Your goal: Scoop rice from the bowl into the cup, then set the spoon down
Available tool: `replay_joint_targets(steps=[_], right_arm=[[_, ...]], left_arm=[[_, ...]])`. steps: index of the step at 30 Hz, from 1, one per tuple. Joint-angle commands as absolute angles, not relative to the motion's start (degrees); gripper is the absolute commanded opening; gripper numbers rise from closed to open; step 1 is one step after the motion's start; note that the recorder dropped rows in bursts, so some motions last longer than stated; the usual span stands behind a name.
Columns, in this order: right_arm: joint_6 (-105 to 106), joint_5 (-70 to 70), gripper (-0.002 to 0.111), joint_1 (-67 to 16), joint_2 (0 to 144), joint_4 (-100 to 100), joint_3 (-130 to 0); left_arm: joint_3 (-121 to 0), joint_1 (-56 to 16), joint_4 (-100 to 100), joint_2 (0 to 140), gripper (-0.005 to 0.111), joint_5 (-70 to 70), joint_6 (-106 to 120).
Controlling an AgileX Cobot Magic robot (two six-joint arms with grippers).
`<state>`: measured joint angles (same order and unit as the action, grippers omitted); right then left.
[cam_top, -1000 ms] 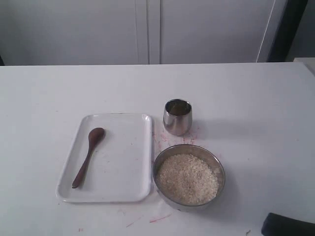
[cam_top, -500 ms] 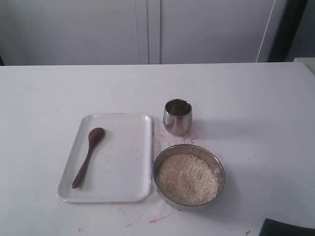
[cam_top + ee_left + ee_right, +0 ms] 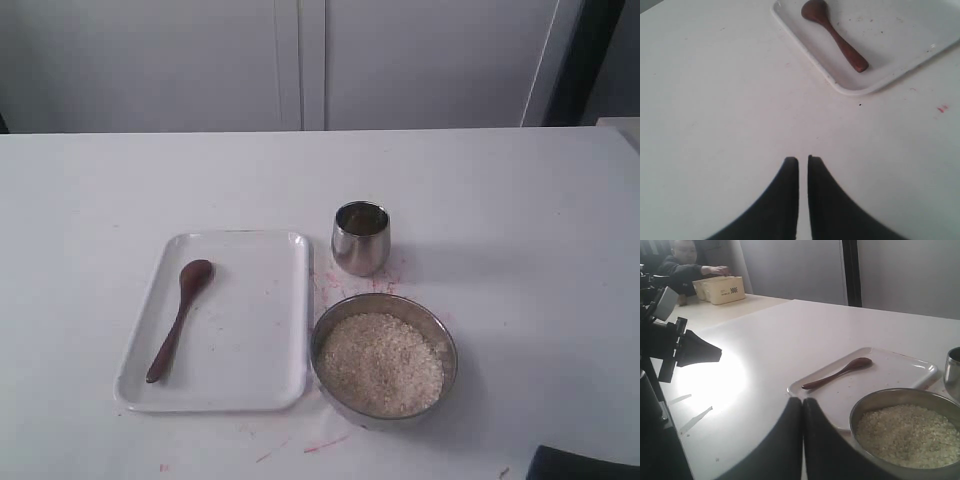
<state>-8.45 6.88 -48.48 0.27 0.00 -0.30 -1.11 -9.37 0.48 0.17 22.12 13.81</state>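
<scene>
— Well, nearest first: what are the arms doing?
— Both are idle. The left gripper [image 3: 803,161] has its fingers pressed almost together with only a slit between them, and they hold nothing over the bare table [image 3: 715,100]. The right gripper [image 3: 802,402] is closed too and empty, with the tray and bowl ahead of it.
— And the bowl?
— The bowl [image 3: 318,350] sits toward the near edge, filled with rice [image 3: 380,362]. The grains are loose and dry, so I'd expect them to slide off a shallow spoon at any tilt.
— The spoon?
— The spoon [image 3: 178,322] lies flat in the white tray [image 3: 250,320], just beside the bowl on the left arm's side, with its oval head pointing away. It's wood, so probably light, stiff and not slippery. The slim handle lies flat, which leaves little to pinch. I'd take it across its width at mid-handle or nearer the tail.
— Farthest?
— The cup [image 3: 360,238] stands upright just beyond the bowl, not touching it. It's polished steel with a wide mouth, and I'd guess it tips if nudged.
</scene>
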Motion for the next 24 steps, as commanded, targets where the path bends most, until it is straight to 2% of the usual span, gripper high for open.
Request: replay_joint_targets(steps=[1,24], right_arm=[[-7.9,6.8,0.000,-45.0,0.0,0.0,0.0],[-7.9,6.8,0.000,-16.5,0.0,0.0,0.0]], left_arm=[[-0.6,-9.4,0.5,0.0,0.014,24.0,13.5],[-0.6,-9.4,0.5,0.0,0.014,24.0,13.5]])
